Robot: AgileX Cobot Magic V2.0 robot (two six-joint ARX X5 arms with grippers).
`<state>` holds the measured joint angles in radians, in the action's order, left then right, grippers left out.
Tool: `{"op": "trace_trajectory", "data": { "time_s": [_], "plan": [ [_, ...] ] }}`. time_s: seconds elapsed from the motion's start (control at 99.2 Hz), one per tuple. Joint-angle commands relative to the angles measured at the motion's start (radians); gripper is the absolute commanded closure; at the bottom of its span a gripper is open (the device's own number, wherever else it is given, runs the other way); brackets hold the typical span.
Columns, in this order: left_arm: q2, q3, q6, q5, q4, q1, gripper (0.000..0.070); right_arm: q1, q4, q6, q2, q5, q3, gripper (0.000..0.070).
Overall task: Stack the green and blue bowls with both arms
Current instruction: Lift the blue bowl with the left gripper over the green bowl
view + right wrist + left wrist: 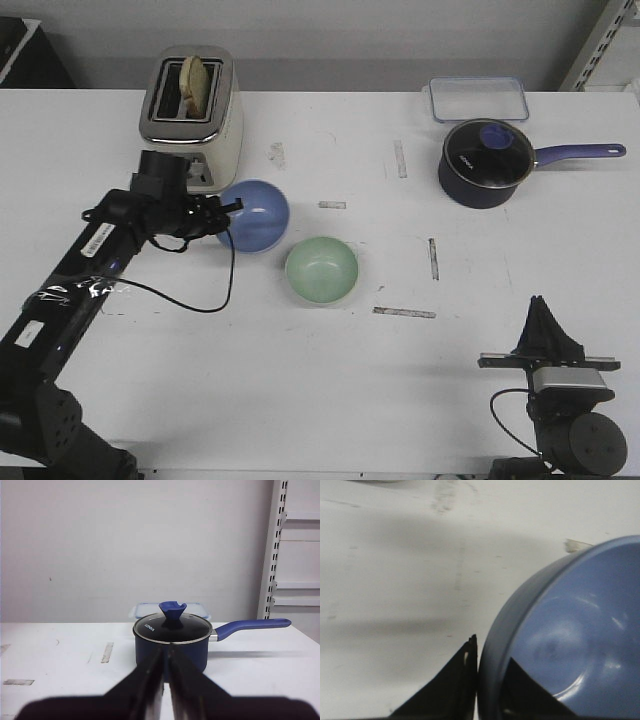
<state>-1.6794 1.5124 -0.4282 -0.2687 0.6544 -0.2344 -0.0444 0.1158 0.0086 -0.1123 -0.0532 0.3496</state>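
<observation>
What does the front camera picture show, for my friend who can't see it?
The left gripper reaches the blue bowl's rim on a white table, the green bowl beside it. The right gripper waits apart, shut.

Blue bowl (570, 640) blurred, cut off at wrist view's edge; left rim hidden behind left gripper (232, 207) in front view.

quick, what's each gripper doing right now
Left gripper: shut on the blue bowl, one finger on each side of its rim.
Right gripper: shut, holding nothing.
</observation>
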Motion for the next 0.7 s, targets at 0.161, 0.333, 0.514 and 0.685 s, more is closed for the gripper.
{"op": "trace_trajectory", "data": {
  "time_s": [0.161, 0.333, 0.514, 0.685],
  "plan": [
    [-0.069, 0.024, -0.063, -0.088, -0.139, -0.154, 0.0699, 0.001, -0.011, 0.018, 0.002, 0.000, 0.007, 0.0693],
    [-0.108, 0.024, -0.055, -0.088, -0.138, -0.221, 0.0699, 0.001, -0.011, 0.018, 0.002, 0.000, 0.007, 0.0693],
    [-0.144, 0.024, -0.050, -0.088, -0.129, -0.258, 0.0698, 0.001, -0.011, 0.018, 0.002, 0.000, 0.007, 0.0693],
    [-0.152, 0.024, -0.049, -0.088, -0.114, -0.274, 0.0690, 0.001, -0.011, 0.018, 0.002, 0.000, 0.007, 0.0693]
  ]
}}
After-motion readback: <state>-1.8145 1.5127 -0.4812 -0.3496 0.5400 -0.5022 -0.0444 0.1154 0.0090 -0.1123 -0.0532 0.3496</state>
